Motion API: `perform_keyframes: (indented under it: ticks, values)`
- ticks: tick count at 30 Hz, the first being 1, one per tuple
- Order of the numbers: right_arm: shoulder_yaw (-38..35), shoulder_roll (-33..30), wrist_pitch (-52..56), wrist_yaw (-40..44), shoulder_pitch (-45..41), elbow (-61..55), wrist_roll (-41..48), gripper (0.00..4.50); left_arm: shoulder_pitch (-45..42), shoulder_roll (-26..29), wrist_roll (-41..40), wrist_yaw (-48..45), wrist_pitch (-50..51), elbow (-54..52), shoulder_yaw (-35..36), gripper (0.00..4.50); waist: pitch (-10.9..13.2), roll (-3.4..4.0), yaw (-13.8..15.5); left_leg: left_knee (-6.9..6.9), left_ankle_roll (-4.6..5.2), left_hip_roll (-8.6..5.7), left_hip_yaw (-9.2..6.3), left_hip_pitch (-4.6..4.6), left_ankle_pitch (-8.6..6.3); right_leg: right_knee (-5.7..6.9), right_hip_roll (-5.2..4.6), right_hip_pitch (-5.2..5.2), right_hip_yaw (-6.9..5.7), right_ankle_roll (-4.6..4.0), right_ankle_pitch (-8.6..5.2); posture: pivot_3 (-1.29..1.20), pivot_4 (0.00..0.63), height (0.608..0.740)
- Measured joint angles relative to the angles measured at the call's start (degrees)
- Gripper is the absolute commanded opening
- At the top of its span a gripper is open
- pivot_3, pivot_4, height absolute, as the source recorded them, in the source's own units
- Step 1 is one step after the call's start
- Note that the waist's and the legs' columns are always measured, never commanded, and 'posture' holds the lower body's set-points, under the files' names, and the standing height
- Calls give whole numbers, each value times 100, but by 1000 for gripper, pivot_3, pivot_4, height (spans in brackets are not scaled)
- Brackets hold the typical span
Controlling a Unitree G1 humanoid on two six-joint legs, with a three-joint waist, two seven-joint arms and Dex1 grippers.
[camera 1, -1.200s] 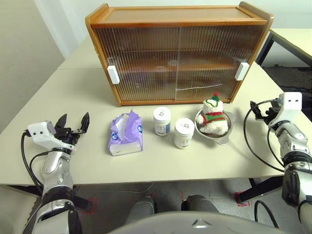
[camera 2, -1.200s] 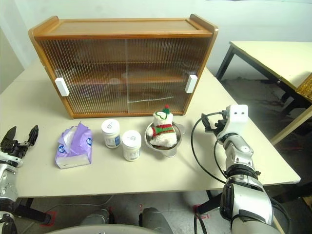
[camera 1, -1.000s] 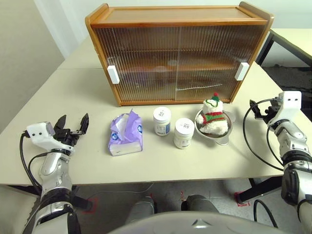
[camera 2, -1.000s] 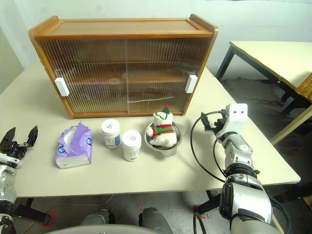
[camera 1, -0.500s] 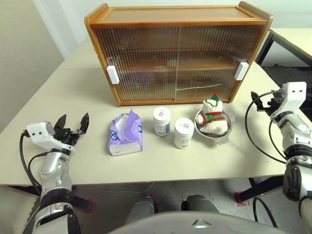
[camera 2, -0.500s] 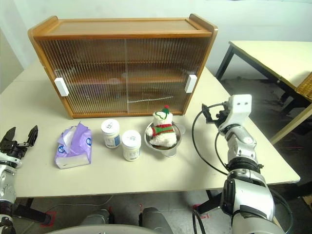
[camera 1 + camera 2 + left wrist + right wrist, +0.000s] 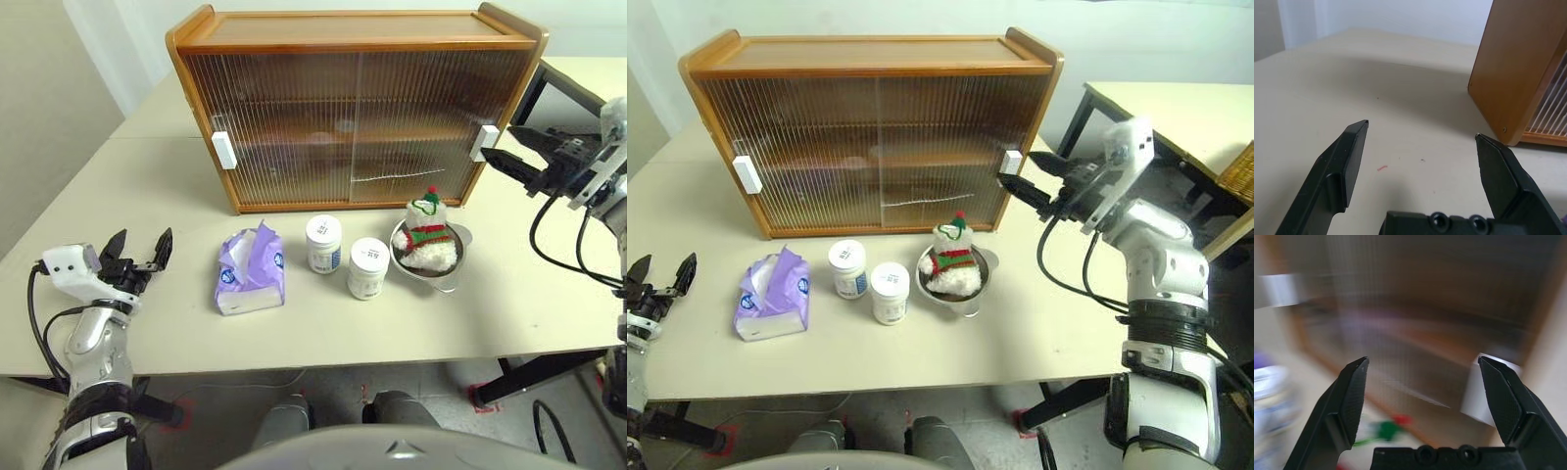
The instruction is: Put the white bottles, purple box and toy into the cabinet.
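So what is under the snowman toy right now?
The toy sits in a round steel bowl on the table. The bowl's inside beneath the toy is covered, so anything else in it cannot be seen.

A: The head's two eye views look forward and down over the table [image 7: 323, 313], both taking in the cabinet [image 7: 358, 108].

B: The left wrist view sits low near the tabletop, facing the cabinet's corner [image 7: 1518, 73]; the right wrist view faces its doors close up.
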Motion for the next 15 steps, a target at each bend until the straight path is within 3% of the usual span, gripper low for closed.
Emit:
perform_keyframes:
  ticks: [13,15]
  values:
    - [738,226,1162,481,150,-1659,648,4468,508,109,-301,158,955,-1686,105,4500,-4,-11,141,18,-42,41,-6,20,-13,3,70,13,1,-37,6,-9,0,740]
    - [790,299,1150,437,166,-1644,636,4500,529,93,-404,185,1159,-2001,92,4096,-4,-11,163,17,-44,45,-8,23,-12,6,70,12,1,-45,5,-7,0,740]
